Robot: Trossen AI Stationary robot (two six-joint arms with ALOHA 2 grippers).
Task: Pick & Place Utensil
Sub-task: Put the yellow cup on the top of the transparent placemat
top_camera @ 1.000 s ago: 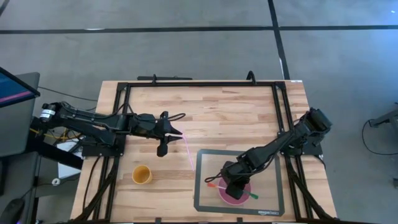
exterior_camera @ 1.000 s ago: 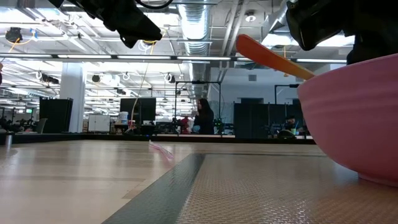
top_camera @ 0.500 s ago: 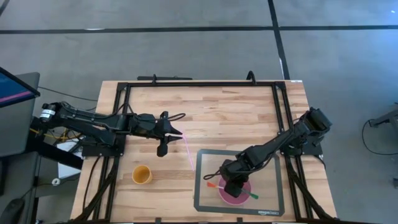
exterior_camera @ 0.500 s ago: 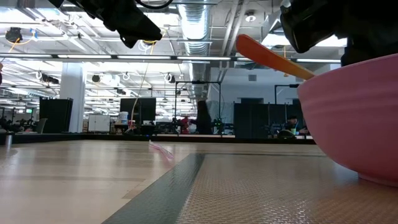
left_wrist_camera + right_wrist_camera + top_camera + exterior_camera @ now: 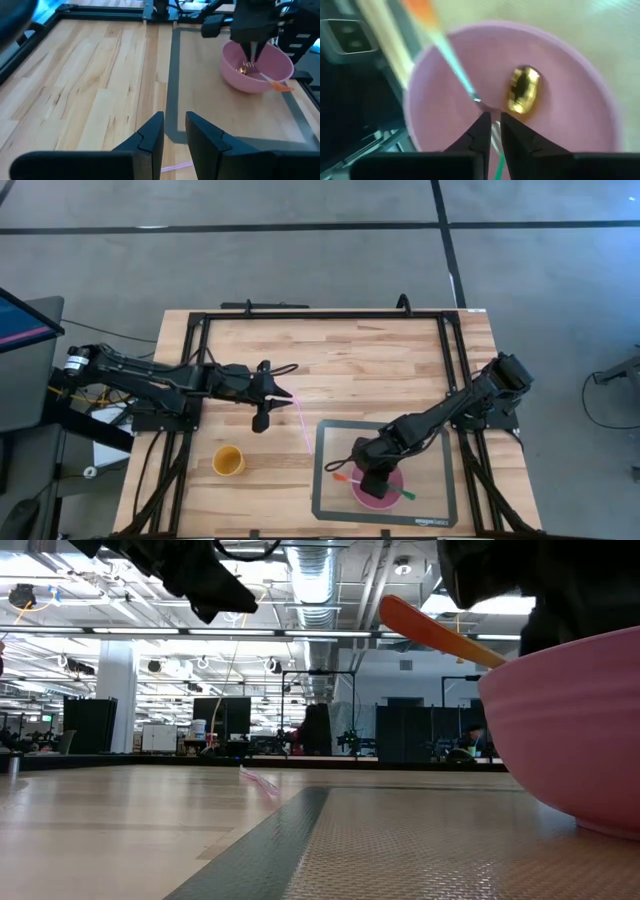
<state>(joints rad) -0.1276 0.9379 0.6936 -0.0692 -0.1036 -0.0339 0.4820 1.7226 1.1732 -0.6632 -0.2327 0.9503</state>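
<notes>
While the right gripper [image 5: 375,477] is lowered into the pink bowl [image 5: 379,489], the utensil [image 5: 349,476] is seen leaning across that bowl's rim.
The bowl is set on the grey mat [image 5: 330,480] at the near right of the tabletop [image 5: 350,360]; the right fingers [image 5: 481,132] are held almost together above the utensil, beside a gold object [image 5: 524,90]. The left gripper [image 5: 262,418] is held above the tabletop's middle left, fingers slightly parted and empty. A yellow cup [image 5: 228,461] stands near left.
</notes>
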